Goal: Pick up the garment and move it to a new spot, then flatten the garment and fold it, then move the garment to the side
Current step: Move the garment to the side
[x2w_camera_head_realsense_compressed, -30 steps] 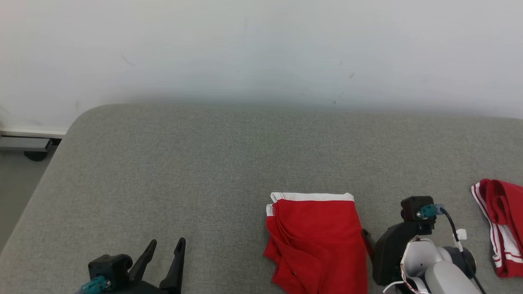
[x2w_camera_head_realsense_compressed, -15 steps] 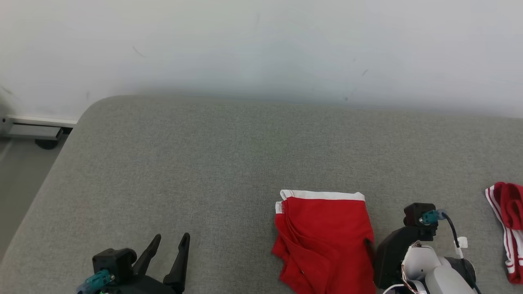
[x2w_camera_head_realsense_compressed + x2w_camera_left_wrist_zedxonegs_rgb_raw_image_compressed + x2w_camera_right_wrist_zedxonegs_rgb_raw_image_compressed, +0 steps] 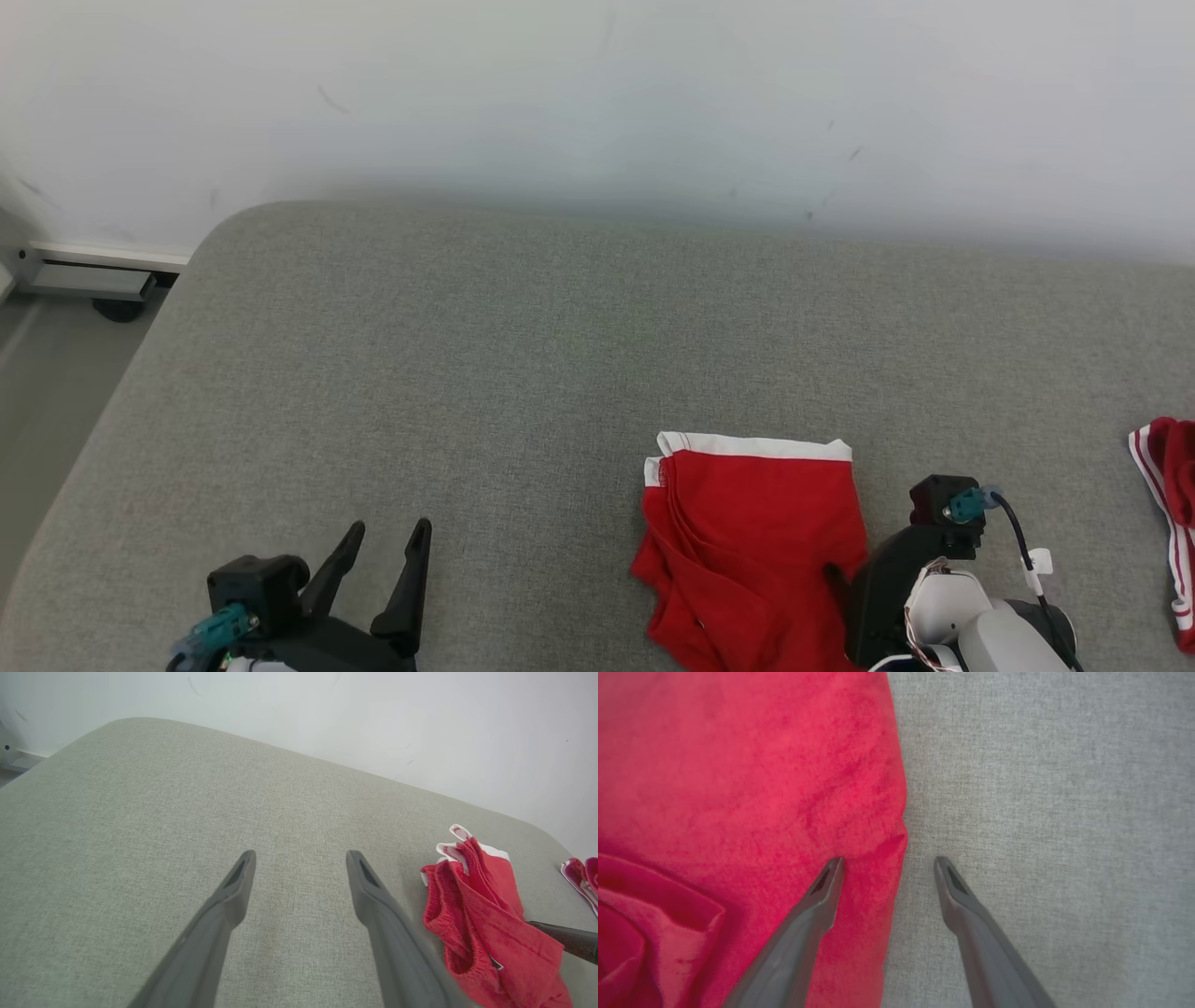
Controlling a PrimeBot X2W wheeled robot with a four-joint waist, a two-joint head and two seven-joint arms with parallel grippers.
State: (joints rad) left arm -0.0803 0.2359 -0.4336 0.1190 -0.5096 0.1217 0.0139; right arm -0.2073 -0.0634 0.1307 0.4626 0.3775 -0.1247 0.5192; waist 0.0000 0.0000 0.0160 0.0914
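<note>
You're late in the task, by my read: the garment (image 3: 752, 541) lies on the grey cushion (image 3: 467, 373) near the front edge, right of centre, already folded into a rough rectangle, with the white waistband straight along its far side. The flatten and fold steps look done. The near-left corner is still bunchy, with several loose layers fanning out, so the fold isn't clean. What's left is moving it to the side, and nothing shows that has started. The right gripper (image 3: 887, 861) is released and holds nothing: its jaws are spread across the garment's right edge, one finger over red cloth and the other over bare cushion. I can't tell whether the tips touch the fabric. The left gripper (image 3: 388, 530) is also spread and empty, over bare cushion well left of the garment. The red cloth is thin, matte and soft, and it creases easily, so expect the layers to slide if you pinch only the top one. The cushion is a fine woven upholstery, flat, with a rounded far-left corner. The fingers are long, dark and tapered, with a slot near each tip. A second red piece with white stripes (image 3: 1167, 523) sits at the far right, well apart; leave it alone.
</note>
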